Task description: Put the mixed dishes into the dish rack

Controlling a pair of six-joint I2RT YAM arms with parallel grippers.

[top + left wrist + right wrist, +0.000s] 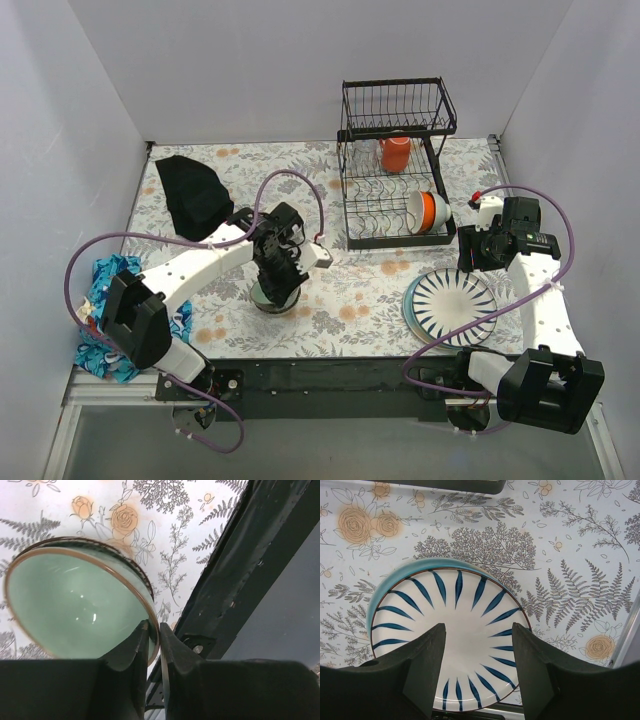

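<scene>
1. Left gripper [152,630], its black fingers nearly closed, pinches the rim of the pale-green glazed bowl [75,605] on the floral tablecloth [175,555].
2. Right gripper [479,630] hangs part open, empty, above the blue-striped round plate [470,600].

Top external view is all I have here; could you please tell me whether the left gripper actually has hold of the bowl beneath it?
Observer: Yes. The left gripper has its fingers pinched on the rim of the bowl, one inside and one outside.
Operator: Thank you. Is anything in the bowl?
Observer: The part of its pale green inside that I can see is bare.
Operator: And is the right gripper touching the striped plate?
Observer: I see no contact. Its jaws stand part open above that plate.
</scene>
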